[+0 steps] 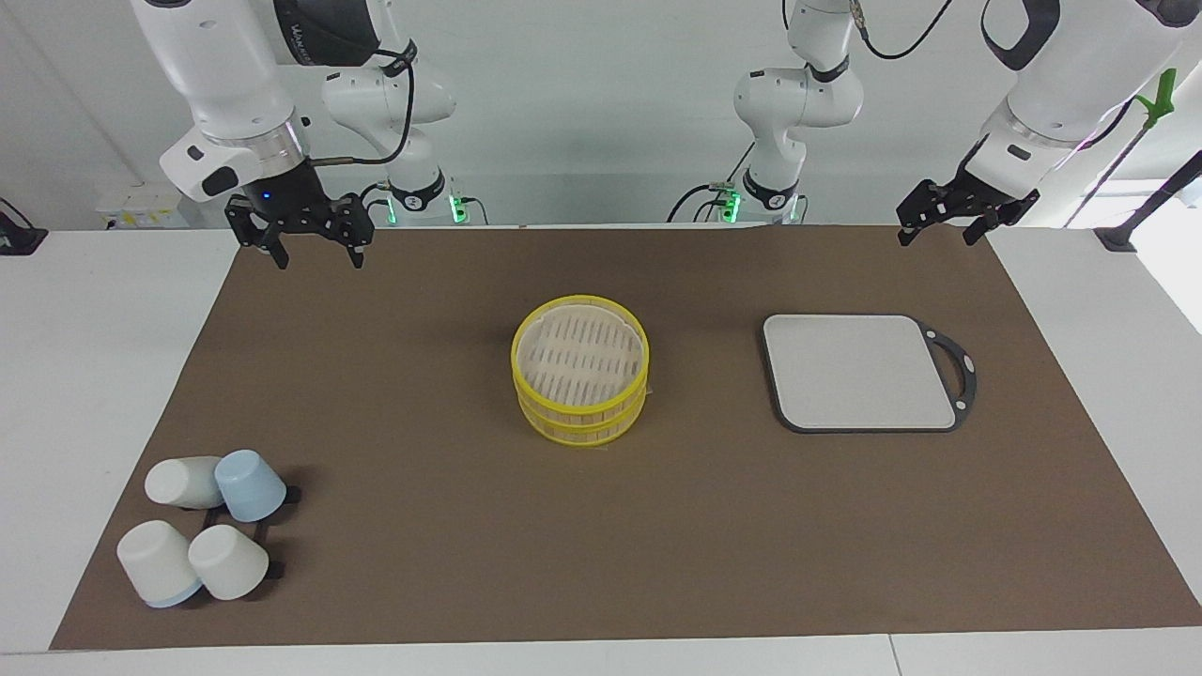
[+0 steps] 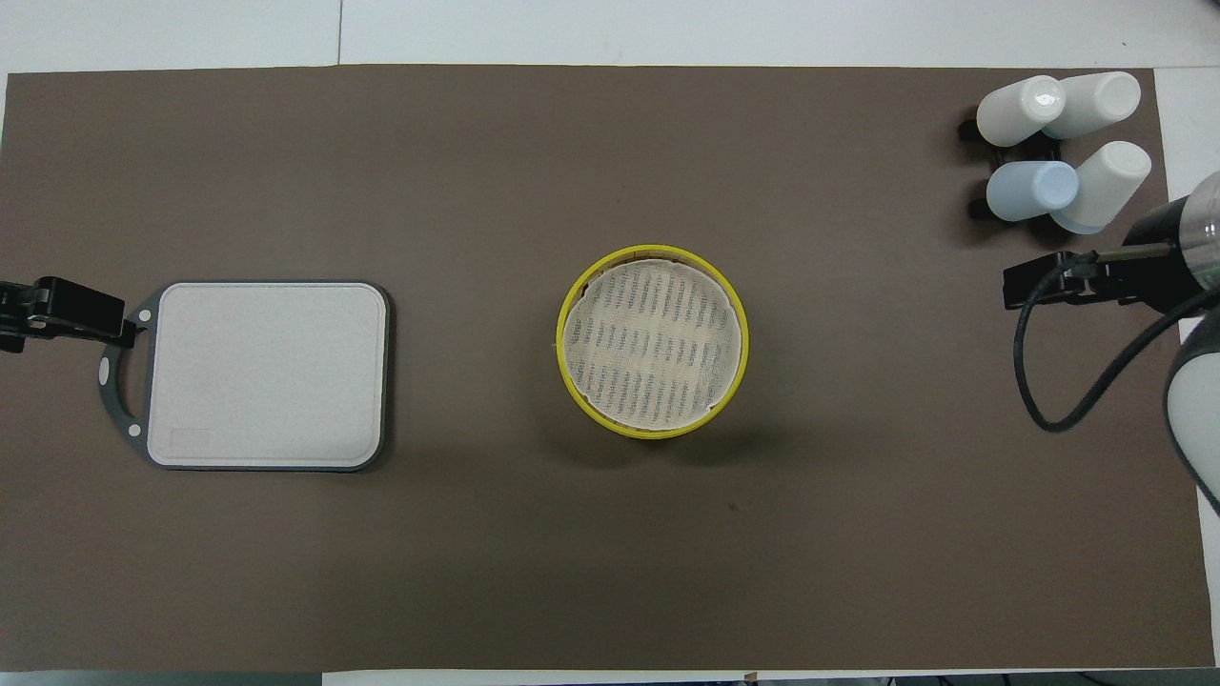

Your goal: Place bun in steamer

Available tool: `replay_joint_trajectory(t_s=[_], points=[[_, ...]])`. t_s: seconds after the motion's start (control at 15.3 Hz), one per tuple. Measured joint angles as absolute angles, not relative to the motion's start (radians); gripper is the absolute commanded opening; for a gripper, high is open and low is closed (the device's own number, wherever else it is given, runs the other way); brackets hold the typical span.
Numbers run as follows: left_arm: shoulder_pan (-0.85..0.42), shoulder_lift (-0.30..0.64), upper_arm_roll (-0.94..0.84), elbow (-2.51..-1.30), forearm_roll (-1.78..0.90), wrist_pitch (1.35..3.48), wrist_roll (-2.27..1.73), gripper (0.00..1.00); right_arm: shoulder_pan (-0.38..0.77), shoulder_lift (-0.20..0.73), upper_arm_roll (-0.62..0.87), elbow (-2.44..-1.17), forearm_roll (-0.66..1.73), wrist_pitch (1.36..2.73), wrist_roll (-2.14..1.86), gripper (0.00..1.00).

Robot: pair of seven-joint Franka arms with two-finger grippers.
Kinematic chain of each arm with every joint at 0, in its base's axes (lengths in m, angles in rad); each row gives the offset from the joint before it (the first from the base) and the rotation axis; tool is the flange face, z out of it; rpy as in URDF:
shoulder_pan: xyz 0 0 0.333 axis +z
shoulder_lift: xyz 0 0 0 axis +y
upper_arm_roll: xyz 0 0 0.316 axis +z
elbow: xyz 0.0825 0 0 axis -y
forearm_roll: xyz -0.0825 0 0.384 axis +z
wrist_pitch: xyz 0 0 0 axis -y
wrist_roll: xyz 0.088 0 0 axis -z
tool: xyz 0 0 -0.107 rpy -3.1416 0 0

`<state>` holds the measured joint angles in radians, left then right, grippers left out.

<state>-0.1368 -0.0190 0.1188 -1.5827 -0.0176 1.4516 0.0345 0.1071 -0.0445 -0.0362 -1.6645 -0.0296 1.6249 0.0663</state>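
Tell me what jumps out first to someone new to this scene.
The yellow-rimmed steamer stands mid-mat with nothing in it, and no bun shows anywhere. A grey board lies beside it toward the left arm's end, four cups toward the right arm's end. Both the right gripper and the left gripper hang open, holding nothing.
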Motion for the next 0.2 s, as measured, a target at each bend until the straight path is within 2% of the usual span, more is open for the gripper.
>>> replay_joint_trajectory(t_s=[0.2], points=[[-0.137, -0.019, 0.119, -1.583, -0.018, 1.452, 0.034, 1.0, 0.073, -0.044, -0.03, -1.662, -0.028, 1.625, 0.065, 1.0]])
